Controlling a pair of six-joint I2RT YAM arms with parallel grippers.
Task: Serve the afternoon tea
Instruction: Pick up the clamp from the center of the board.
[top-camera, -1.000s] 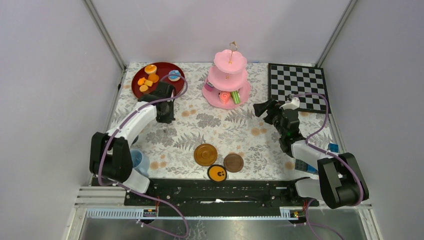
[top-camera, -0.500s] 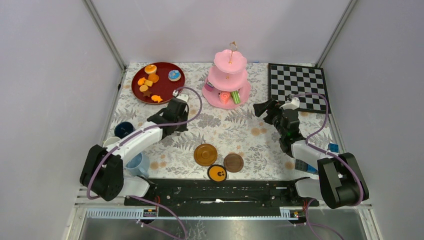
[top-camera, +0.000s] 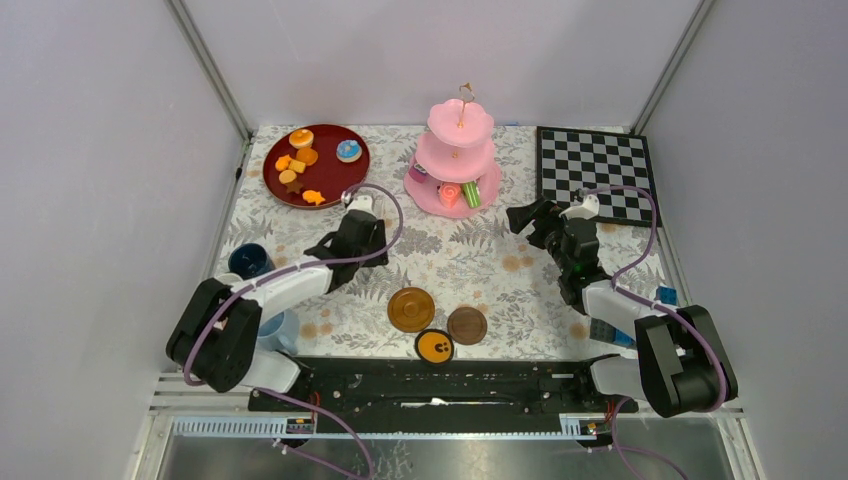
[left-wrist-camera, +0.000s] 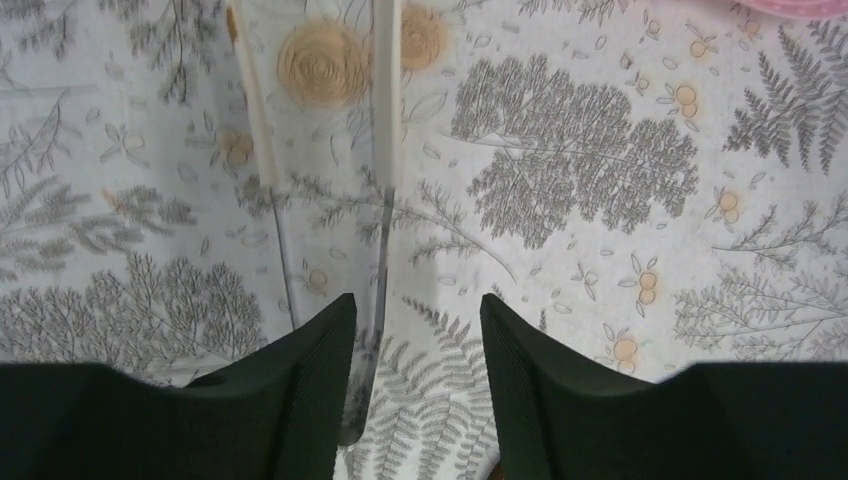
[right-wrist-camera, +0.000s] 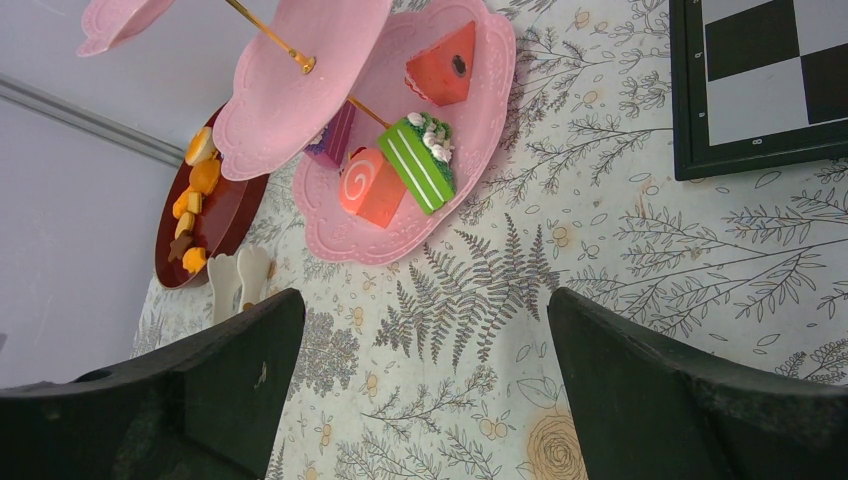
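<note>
The pink three-tier cake stand stands at the back centre. Its bottom tier holds a green cake, a pink roll, a red wedge and a purple piece. Small orange pastries lie on a dark-red plate. Two brown saucers and an orange one with a black rim sit near the front. My left gripper is open low over the cloth, with pale tongs lying between and under its fingers. My right gripper is open and empty, facing the stand.
A chessboard lies at the back right. Blue blocks sit by the right arm. A dark-blue cup and a light-blue cup stand at the front left. The tongs' tips rest near the red plate.
My left arm swung from the red plate toward the table's middle and came down. Its jaws went from shut to open. The right arm has not moved.
</note>
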